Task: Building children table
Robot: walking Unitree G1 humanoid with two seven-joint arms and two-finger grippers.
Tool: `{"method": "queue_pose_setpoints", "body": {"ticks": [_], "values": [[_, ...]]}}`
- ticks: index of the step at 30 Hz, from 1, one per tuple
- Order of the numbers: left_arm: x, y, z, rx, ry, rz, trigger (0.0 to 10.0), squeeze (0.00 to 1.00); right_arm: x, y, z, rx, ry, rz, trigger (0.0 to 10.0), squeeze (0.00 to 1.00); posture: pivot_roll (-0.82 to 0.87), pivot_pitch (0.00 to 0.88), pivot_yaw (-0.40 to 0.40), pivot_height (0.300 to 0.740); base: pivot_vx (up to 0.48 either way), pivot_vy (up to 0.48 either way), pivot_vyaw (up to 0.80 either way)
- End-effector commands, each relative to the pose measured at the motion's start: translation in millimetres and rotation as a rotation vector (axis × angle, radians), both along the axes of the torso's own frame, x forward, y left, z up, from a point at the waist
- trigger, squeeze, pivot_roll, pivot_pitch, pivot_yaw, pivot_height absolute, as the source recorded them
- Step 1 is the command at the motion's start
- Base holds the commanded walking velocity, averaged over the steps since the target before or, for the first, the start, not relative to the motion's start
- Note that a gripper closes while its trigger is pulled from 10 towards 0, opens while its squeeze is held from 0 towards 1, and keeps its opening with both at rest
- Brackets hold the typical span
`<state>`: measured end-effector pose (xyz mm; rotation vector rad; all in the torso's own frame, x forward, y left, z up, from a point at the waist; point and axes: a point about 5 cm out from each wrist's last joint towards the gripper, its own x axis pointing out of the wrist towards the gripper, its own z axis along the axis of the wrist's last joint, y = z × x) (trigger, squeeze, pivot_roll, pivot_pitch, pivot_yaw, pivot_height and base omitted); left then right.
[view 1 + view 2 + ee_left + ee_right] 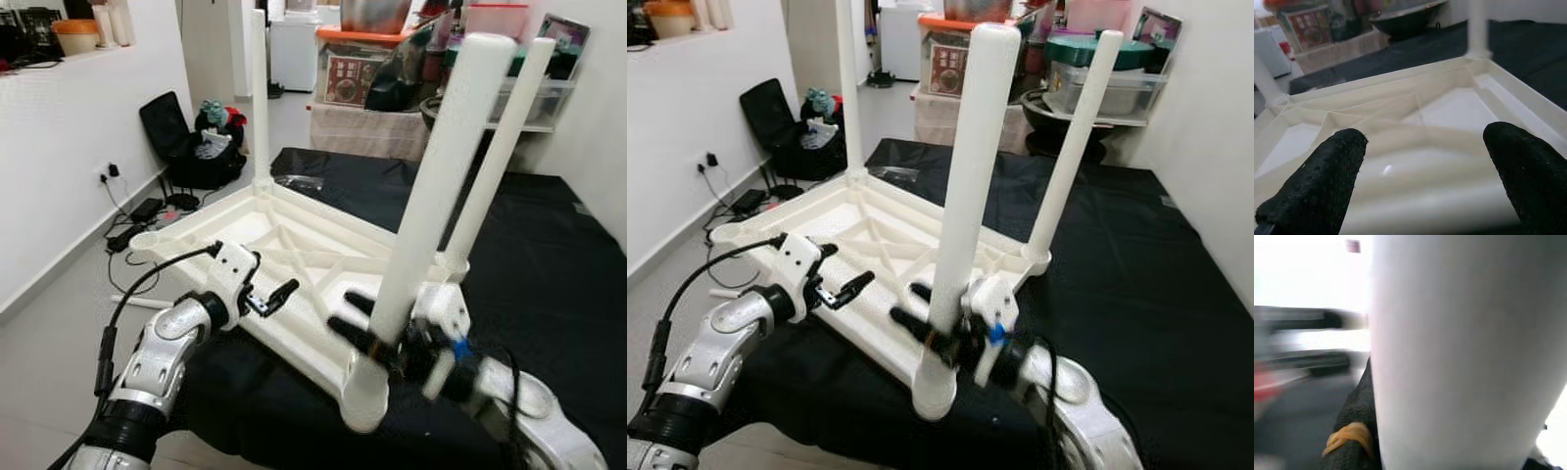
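Three white legs stand up from the overturned white tabletop (294,245), which lies on a black cloth (549,264). The right gripper (377,338) clasps the nearest leg (431,186) low down, just above its corner socket, fingers closed around it. The left gripper (272,297) hovers over the tabletop's near rim, its fingers (1327,176) spread wide and holding nothing
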<state>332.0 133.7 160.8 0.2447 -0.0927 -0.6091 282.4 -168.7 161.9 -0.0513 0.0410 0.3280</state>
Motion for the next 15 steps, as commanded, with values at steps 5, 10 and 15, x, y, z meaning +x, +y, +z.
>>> {"method": "queue_pose_setpoints", "body": {"ticks": [5, 10, 15], "values": [[1.4, 9.9, -5.0, 0.019, 0.015, 0.044, 10.0, 0.00, -30.3, -99.9, -77.5, -0.264, 0.368, -0.700, 10.0, 0.00, 0.04, 0.000, -0.046, 0.740, 0.000, 0.000, 0.00], [2.0, 10.9, -6.3, 0.023, 0.018, 0.051, 10.0, 0.00, -36.8, -114.3, -81.7, -0.258, 0.398, -0.793, 10.0, 0.00, 0.03, 0.000, -0.046, 0.740, 0.000, 0.000, 0.00], [2.8, 9.8, -6.8, 0.024, 0.022, 0.052, 10.0, 0.00, -33.8, -116.4, -83.3, -0.214, 0.419, -0.811, 10.0, 0.00, 0.03, 0.000, -0.046, 0.740, 0.000, 0.000, 0.00]]}}
